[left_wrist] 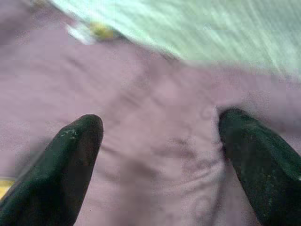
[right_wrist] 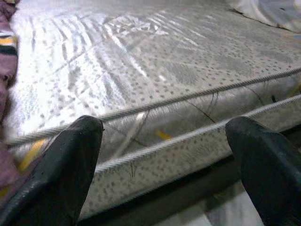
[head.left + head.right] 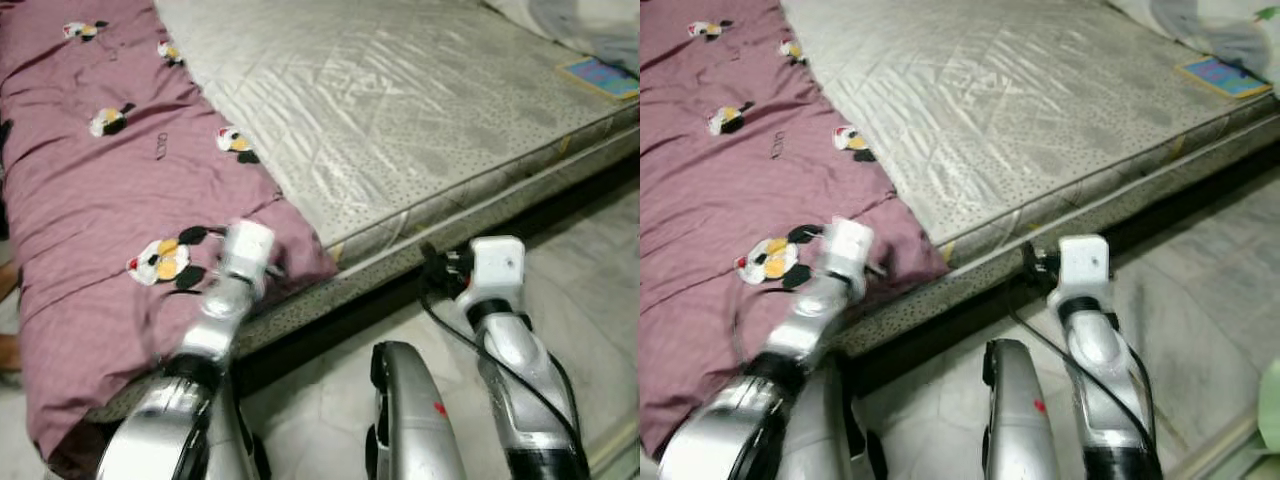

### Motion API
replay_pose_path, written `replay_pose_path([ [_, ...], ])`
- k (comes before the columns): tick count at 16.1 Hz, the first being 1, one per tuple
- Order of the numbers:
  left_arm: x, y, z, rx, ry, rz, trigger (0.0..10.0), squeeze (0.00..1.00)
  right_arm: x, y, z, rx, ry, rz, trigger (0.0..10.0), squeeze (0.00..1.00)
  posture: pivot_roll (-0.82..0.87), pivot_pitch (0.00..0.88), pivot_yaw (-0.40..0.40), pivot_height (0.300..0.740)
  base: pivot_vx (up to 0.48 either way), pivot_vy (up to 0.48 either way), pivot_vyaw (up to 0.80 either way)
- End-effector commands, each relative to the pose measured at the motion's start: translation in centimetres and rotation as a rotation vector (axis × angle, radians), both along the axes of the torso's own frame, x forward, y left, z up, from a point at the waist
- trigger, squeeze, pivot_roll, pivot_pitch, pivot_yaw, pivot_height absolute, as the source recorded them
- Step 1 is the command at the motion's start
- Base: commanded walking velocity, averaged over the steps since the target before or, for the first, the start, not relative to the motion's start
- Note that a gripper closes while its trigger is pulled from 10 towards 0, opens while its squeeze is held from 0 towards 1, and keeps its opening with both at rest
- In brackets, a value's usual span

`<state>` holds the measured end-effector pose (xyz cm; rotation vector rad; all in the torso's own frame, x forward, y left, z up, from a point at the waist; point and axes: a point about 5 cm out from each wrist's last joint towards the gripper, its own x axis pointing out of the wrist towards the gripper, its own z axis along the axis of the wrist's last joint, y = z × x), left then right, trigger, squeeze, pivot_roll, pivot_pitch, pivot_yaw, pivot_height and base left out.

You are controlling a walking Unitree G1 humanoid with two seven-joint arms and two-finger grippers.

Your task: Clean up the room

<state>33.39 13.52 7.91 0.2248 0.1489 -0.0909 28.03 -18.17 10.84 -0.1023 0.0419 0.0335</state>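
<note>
Both silver arms reaching toward the bed edge, robot torso (image 3: pixel 410 420) sitting lowest in frame.
Left gripper (image 1: pixel 160 155) is hovering over the mauve penguin-print blanket (image 3: pixel 90 200) near its corner, fingers (image 1: pixel 70 160) spread apart, nothing clamped. Right gripper (image 2: pixel 164 160) is pointing at the bare quilted mattress (image 3: pixel 400 100) side, fingers wide apart too. Blanket is covering the mattress's left part, draping over the edge. A small booklet (image 3: pixel 600 77) is lying at the far right.

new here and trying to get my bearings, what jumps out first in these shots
The mauve blanket with cartoon prints covers the bed's left side, leaving the bare quilted mattress exposed to its right. The left tool is open right above the blanket, and the right tool is open facing the mattress edge.
</note>
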Motion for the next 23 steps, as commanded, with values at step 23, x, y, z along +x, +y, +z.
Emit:
replay_pose_path([
  [23,-10.1,5.2,3.0,-0.054,-0.054,0.296,10.0,0.0,3.3,5.2,-9.4,0.408,0.707,-0.131,10.0,0.0,0.12,0.037,0.007,0.533,0.0,0.0,0.24],
])
